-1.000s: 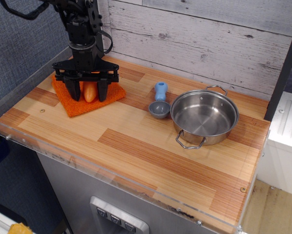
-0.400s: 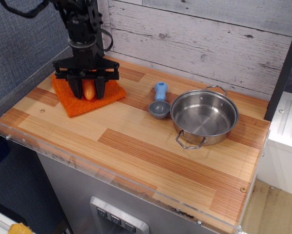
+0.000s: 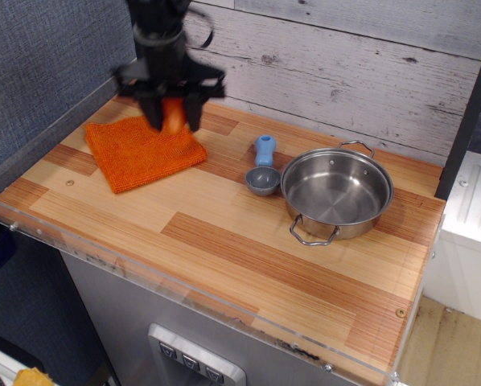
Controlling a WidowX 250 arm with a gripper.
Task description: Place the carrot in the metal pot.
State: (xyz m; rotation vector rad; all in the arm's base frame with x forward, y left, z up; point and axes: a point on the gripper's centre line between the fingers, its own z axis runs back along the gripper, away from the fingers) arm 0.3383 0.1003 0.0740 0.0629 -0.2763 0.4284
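Note:
My black gripper point(image 3: 173, 121) is shut on the orange carrot point(image 3: 174, 117) and holds it in the air above the far right corner of the orange cloth point(image 3: 142, 150). The carrot's lower part shows between the two fingers; the image there is motion-blurred. The shiny metal pot point(image 3: 337, 193) with two wire loop handles stands empty at the right of the wooden tabletop, well to the right of the gripper.
A small grey-blue scoop point(image 3: 263, 172) with a blue handle lies just left of the pot. A plank wall point(image 3: 345, 72) runs behind the table. A clear plastic rim point(image 3: 184, 285) edges the table front and left.
The gripper closed on the carrot on the cloth, then lifted it and moved it up and to the right. The cloth now lies bare.

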